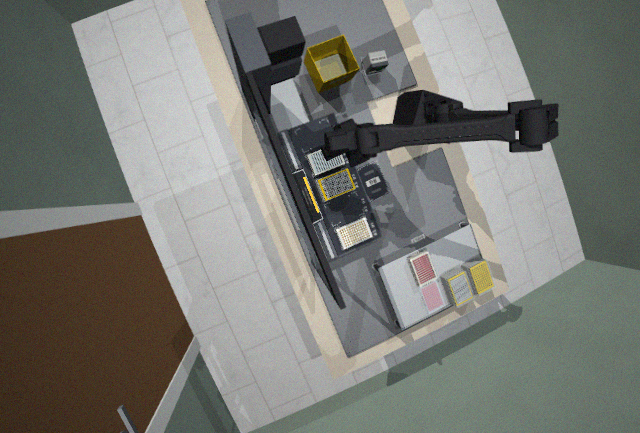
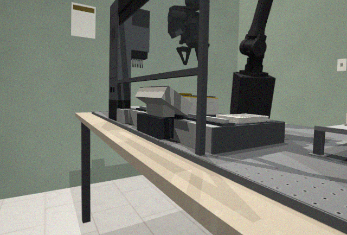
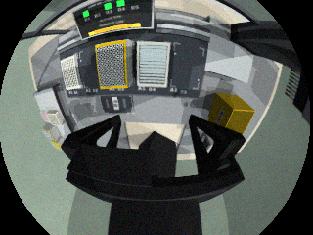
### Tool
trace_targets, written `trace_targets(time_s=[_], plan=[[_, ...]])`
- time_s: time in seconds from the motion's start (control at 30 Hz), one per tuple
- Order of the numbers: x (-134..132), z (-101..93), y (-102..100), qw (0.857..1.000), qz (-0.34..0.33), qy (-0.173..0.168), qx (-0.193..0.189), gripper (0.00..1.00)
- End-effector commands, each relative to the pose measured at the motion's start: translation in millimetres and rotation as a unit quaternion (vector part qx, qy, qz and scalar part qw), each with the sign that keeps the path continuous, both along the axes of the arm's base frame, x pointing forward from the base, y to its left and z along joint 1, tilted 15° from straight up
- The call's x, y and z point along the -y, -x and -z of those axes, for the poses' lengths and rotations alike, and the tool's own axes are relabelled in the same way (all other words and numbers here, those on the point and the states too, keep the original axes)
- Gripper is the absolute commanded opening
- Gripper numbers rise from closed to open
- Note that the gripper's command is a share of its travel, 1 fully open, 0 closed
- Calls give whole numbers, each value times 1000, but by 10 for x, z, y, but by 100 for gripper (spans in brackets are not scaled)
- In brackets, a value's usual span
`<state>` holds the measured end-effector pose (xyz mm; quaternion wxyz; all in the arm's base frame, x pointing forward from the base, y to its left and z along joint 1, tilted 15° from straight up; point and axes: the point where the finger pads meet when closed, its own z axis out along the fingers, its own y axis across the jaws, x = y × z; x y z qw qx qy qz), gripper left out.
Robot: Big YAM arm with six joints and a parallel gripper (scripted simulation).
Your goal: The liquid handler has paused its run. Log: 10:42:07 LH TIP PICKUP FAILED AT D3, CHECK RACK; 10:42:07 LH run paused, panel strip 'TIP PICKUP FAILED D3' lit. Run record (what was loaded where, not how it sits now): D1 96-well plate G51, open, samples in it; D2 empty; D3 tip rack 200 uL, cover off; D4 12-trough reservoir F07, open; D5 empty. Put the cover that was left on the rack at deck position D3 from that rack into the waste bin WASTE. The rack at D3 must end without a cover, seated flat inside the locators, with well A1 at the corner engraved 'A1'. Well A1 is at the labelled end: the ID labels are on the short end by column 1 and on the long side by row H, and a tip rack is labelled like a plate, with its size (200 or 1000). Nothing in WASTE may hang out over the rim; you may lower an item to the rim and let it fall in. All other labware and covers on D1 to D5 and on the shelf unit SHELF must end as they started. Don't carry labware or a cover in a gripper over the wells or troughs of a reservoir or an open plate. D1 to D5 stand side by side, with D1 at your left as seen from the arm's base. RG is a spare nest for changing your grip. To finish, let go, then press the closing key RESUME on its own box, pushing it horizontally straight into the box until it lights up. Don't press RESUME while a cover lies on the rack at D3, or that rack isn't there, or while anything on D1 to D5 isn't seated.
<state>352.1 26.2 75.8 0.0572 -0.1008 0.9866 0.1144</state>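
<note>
The yellow-framed 200 uL tip rack (image 1: 336, 183) sits at D3 with its dark tip grid showing and no cover visible on it; it also shows in the wrist view (image 3: 111, 65). The yellow waste bin (image 1: 331, 62) stands behind the deck, at the right in the wrist view (image 3: 231, 113); its inside looks yellow. My gripper (image 1: 330, 148) is open and empty, high above the deck's D4/D5 end, well above the labware (image 2: 185, 55). Its two fingers stand wide in the wrist view (image 3: 156, 132). The small RESUME box (image 1: 377, 61) stands to the right of the bin.
The open reservoir (image 1: 326, 161) is at D4 and the open plate (image 1: 354, 232) at D1. The RG nest (image 1: 371, 177) lies beside the deck. The shelf (image 1: 434, 283) holds red and yellow labware. The handler's gantry frame (image 2: 202, 64), pipetting head (image 2: 137, 44) and lit panel (image 3: 112, 14) stand behind the deck.
</note>
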Motion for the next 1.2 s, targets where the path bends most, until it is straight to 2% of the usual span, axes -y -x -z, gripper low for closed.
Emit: trace_targets(time_s=[0.0,0.33,0.67,0.9,0.97,1.0,1.17], plan=[[-155,-295,-320,999,24,1,36,100],[-557,-311,-344,1000,24,0,18,100],[-1056,-436,-410,1000,24,-1,16,100],[-1227,-479,-436,1000,24,-2,16,100],[-1234,-350,-424,1000,24,-2,17,100],[-1157,-190,-313,1000,30,3,1,100],[-1245,-27,-308,1000,24,3,1,100]])
